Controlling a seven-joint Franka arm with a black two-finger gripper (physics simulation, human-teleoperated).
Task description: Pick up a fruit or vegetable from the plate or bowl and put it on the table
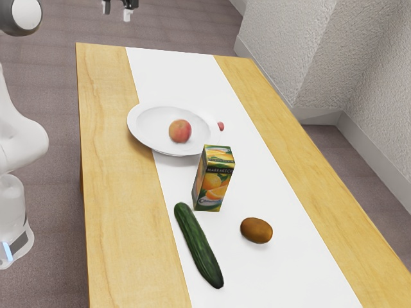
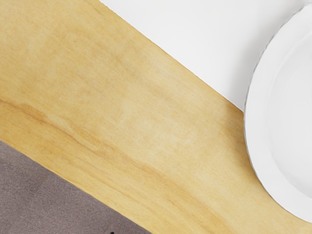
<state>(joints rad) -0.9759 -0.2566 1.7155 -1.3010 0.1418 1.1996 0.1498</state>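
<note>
The fingers [image 1: 127, 14] are spread apart, nothing held between them, raised above the desk [image 1: 109, 205]. The peach [image 1: 180, 131] is seated in the plate [image 1: 151, 120]; its grasp, lift and placing on the desk seemingly all remain to be done.

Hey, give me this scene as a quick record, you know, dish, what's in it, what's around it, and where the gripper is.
dish: white plate, shallow, on the table
in dish: one red-and-yellow fruit
beside dish: upright orange juice carton
also on white strip: cucumber, brown kiwi
partly hidden: small reddish item by the plate's rim
gripper: open, holding nothing, away from the fruit
</note>
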